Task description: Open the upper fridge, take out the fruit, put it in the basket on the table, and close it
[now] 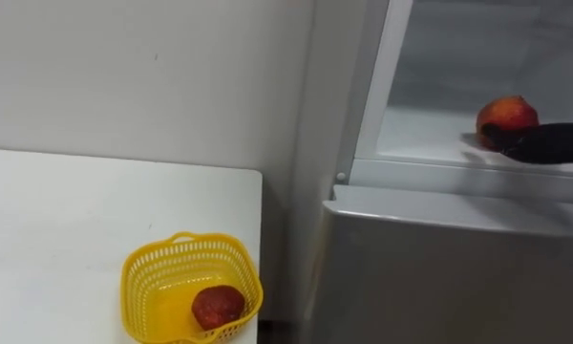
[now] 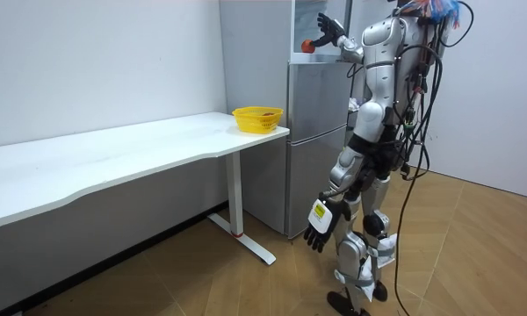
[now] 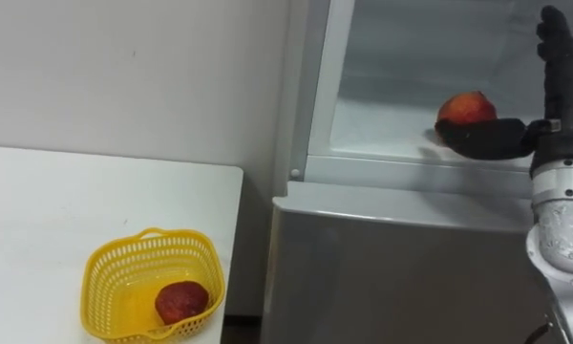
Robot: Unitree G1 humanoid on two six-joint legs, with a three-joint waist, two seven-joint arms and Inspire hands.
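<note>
Inside the upper fridge (image 3: 392, 57) our right hand (image 3: 552, 129) lay open against the peach (image 3: 465, 107), left hand (image 2: 319, 233) slack well below; we judged the grasp next needed fingers closing round it.

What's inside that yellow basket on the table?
One dark red fruit lies in the yellow basket, toward its near right side. The mesh wall covers the fruit's lower edge, so anything tucked beneath it cannot be seen.
</note>
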